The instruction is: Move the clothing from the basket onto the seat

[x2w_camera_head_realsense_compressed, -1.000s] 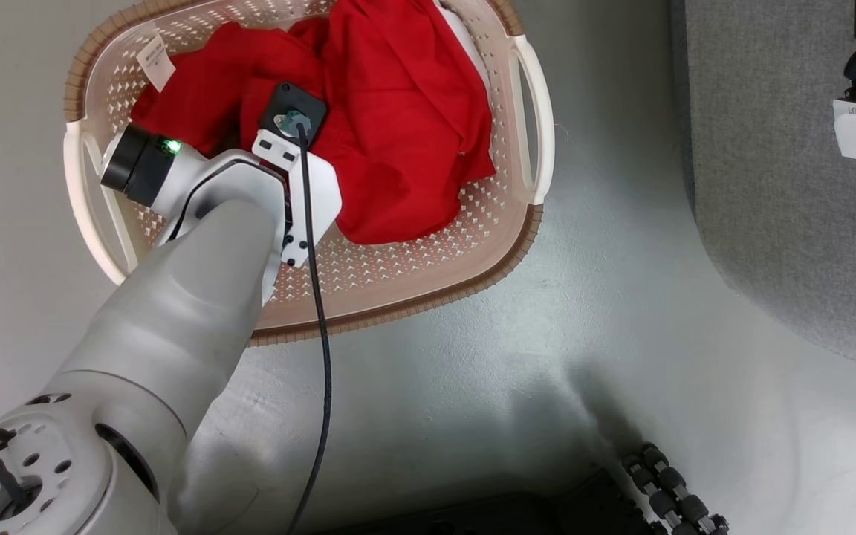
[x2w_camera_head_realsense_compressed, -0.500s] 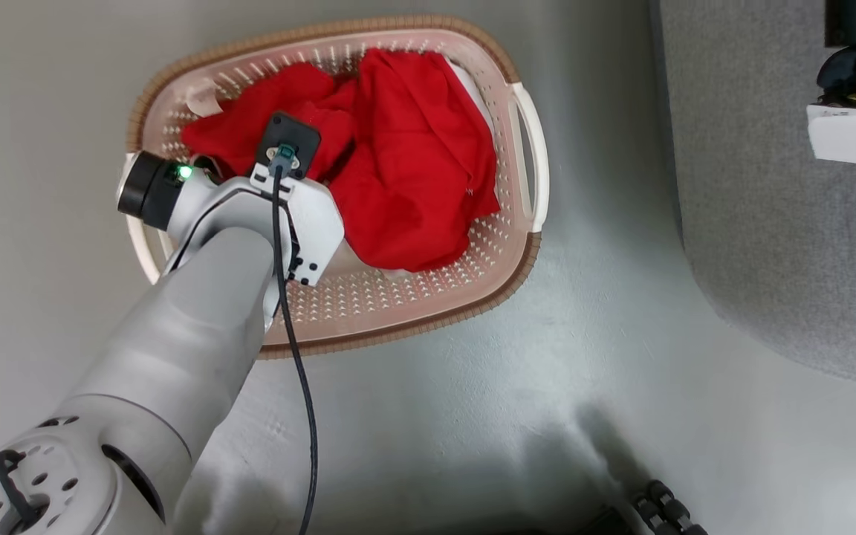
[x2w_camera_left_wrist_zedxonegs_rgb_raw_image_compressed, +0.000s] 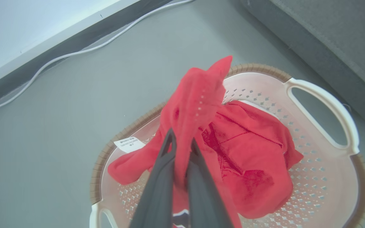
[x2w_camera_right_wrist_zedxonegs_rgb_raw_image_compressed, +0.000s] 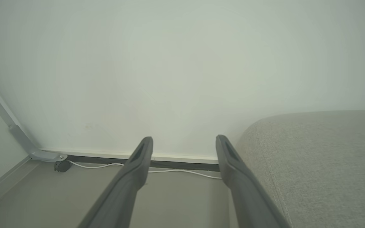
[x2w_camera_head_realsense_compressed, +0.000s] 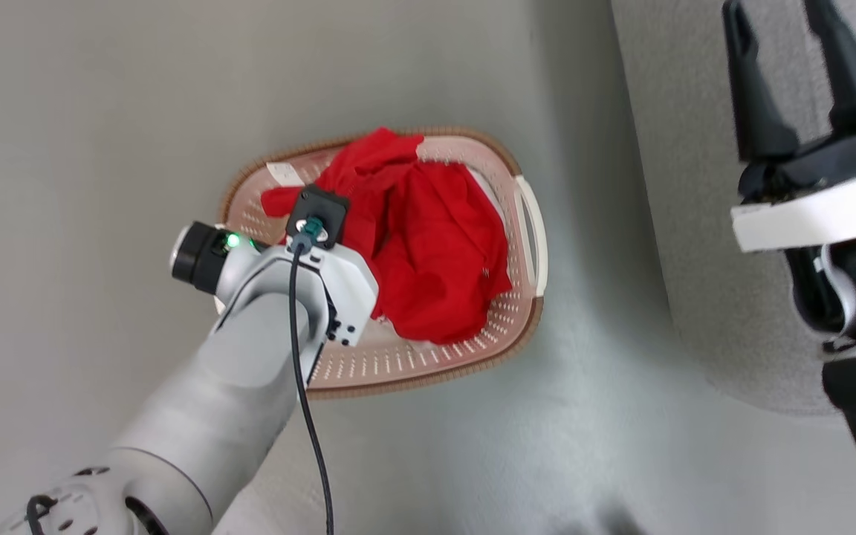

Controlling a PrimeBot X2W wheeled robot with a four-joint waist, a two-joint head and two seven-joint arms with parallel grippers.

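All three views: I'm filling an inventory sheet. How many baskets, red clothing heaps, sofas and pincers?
Basket: 1
Red clothing heap: 1
Sofa: 1
Pincers: 2 (left pincer, shut on the clothing heap; right pincer, open)
Total: 5

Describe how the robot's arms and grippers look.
The left gripper and the right gripper each have two long, dark grey, tapered fingers. The left forearm is smooth pale grey, with a black cable along it. A green light glows near each wrist.
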